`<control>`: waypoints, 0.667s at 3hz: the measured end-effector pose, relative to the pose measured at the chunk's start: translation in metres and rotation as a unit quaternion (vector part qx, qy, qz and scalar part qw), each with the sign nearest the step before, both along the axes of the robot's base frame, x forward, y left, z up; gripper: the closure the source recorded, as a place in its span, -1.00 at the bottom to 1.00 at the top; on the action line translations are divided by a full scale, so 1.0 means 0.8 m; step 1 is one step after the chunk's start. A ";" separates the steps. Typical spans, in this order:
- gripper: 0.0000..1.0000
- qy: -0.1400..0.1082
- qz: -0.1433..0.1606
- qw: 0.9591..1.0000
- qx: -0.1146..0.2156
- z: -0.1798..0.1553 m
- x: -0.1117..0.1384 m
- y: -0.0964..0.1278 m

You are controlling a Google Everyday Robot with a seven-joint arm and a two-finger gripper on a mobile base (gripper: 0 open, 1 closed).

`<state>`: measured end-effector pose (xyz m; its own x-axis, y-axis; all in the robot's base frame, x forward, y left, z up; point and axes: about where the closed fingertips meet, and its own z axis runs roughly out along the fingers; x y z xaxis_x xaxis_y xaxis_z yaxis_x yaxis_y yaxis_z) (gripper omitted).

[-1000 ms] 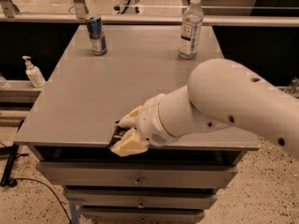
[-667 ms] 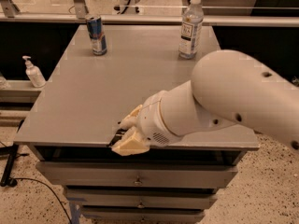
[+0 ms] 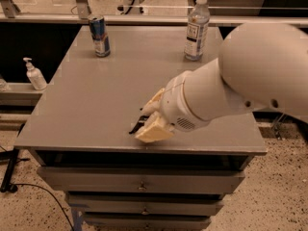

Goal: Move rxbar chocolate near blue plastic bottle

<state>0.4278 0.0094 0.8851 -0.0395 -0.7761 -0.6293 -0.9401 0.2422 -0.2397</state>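
The rxbar chocolate (image 3: pixel 137 125) shows only as a thin black sliver between my gripper's cream fingers, near the front edge of the grey table (image 3: pixel 91 100). My gripper (image 3: pixel 147 119) is shut on it, and the bulky white arm hides most of the bar. The blue plastic bottle (image 3: pixel 196 28), clear with a white cap and a white label, stands upright at the table's far right, well behind the gripper.
A blue and silver drink can (image 3: pixel 99 35) stands at the far left of the table. A white pump dispenser (image 3: pixel 34 75) sits on a lower shelf to the left. Drawers (image 3: pixel 139 182) are below the tabletop. A rail runs behind the table.
My gripper, with the black bar in it, has moved away from the front edge, a little to the right and farther onto the table. The bottle and can have not moved.
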 end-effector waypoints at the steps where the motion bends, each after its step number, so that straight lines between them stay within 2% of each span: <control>1: 1.00 -0.037 -0.023 0.999 -0.023 0.022 0.026 -0.046; 2: 1.00 -0.037 -0.023 0.999 -0.023 0.022 0.026 -0.046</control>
